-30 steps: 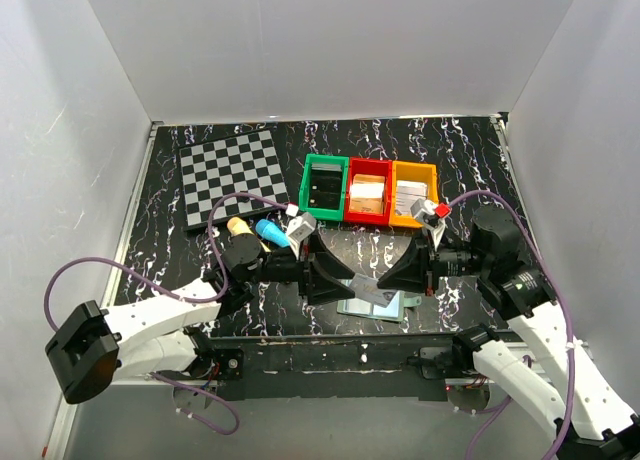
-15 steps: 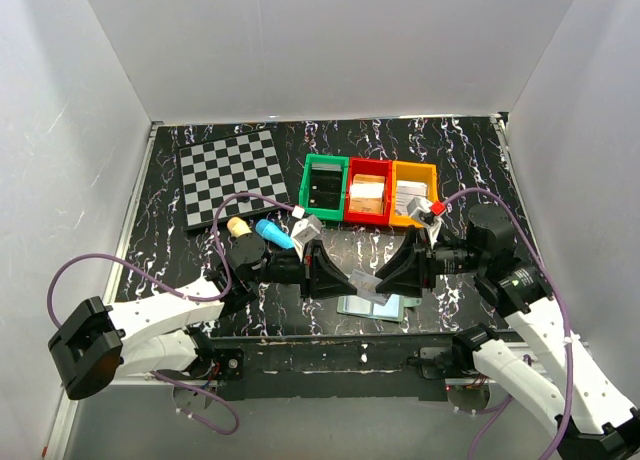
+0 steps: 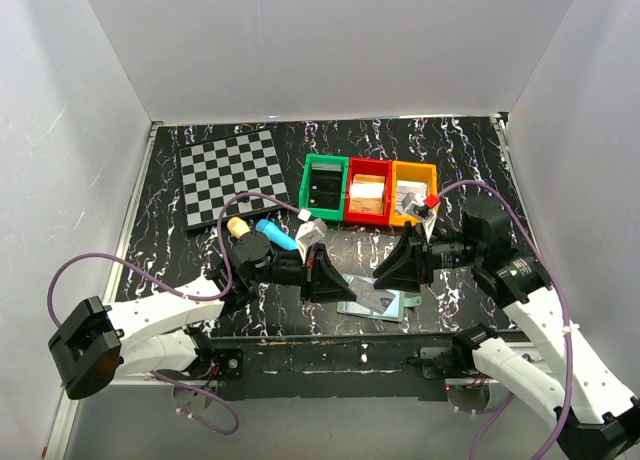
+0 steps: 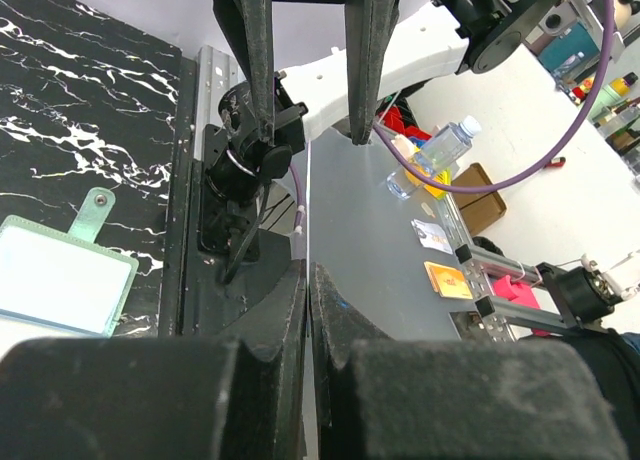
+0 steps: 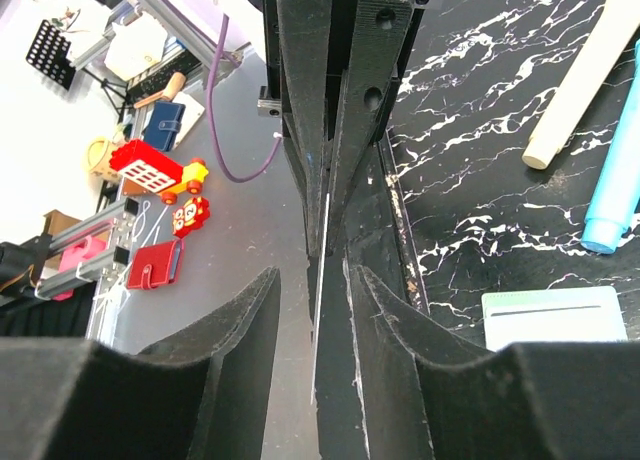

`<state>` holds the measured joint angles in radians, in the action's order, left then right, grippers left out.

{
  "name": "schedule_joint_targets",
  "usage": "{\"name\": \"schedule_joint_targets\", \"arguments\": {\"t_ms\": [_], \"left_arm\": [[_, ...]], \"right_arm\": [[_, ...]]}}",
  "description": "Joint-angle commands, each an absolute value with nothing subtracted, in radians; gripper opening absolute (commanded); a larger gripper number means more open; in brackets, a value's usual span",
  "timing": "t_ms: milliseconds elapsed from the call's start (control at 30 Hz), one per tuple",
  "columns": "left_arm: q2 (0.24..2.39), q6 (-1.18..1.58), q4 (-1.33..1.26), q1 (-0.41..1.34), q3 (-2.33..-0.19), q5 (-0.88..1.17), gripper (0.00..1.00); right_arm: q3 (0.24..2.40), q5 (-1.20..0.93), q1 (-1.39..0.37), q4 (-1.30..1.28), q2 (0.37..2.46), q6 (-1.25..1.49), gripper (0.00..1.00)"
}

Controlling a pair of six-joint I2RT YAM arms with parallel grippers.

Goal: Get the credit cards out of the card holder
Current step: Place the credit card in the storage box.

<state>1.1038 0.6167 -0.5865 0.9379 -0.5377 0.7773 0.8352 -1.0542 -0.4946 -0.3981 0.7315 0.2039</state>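
**While pinching card [image 4: 309, 235] in left tool [image 4: 308, 272]: right tool [image 5: 312, 275] open around same card**

Left side: clamped down to a sliver, fingers [image 4: 275, 330] pressed on both faces of the card. Shows edge-on in both wrist views as a thin white line, held up off the surface [image 3: 470, 160].

Right side: open partway, fingers [image 5: 235, 360] straddling the card's free end with a gap on each side. No contact visible. Facing the left tool nose to nose, tips close together, over the near edge of the surface.

Task item on the surface: holder [image 4: 55, 280], lying flat and open near that edge, pale panel up, tab [image 4: 92, 208] poking out of one side. Sits below and beside the tools, apart from both in the left wrist view.

Also picking up a pale rectangle [image 5: 555, 315] with a thin dark line, flat on the surface in the right wrist view. Can't tell whether holder panel or another card.

Elsewhere on the surface:
- white stick [image 5: 575, 90] and blue pen [image 5: 618, 180], near each other, past the left tool
- checkerboard [image 3: 232, 175], far left
- green bin [image 3: 325, 158], red bin [image 3: 368, 162] and orange bin [image 3: 415, 166], touching in a row at far middle
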Motion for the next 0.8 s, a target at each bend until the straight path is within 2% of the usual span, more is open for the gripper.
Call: {"name": "schedule_joint_targets", "arguments": {"t_ms": [0, 467, 767], "left_arm": [[1.097, 0.588, -0.545, 0.946, -0.580, 0.793, 0.00], [1.100, 0.574, -0.517, 0.963, -0.595, 0.775, 0.00], [1.103, 0.577, -0.522, 0.971, -0.591, 0.762, 0.00]], "right_arm": [[0.903, -1.055, -0.512, -0.442, 0.753, 0.164, 0.42], [0.934, -0.960, -0.603, -0.508, 0.796, 0.118, 0.36], [0.942, -0.959, -0.607, -0.540, 0.811, 0.103, 0.21]]}}
